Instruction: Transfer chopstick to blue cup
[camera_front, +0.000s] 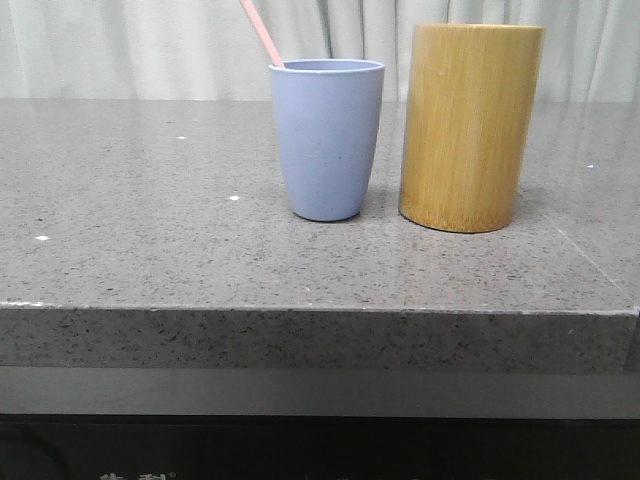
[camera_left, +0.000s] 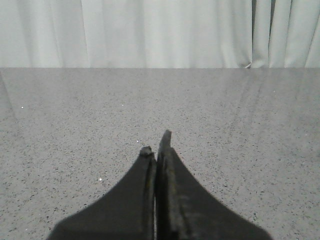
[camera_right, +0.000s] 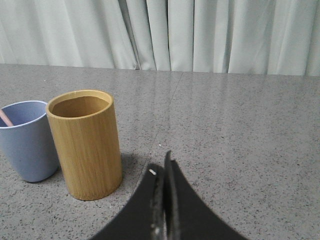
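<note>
The blue cup stands upright on the grey table, left of the bamboo holder. A pale pink chopstick leans out of the cup toward the upper left; only its top end shows. In the right wrist view the cup holds the pink tip. My right gripper is shut and empty, to the right of the bamboo holder. My left gripper is shut and empty over bare table. Neither gripper shows in the front view.
The grey speckled table ends at a front edge near the camera. White curtains hang behind it. The bamboo holder looks empty inside in the right wrist view.
</note>
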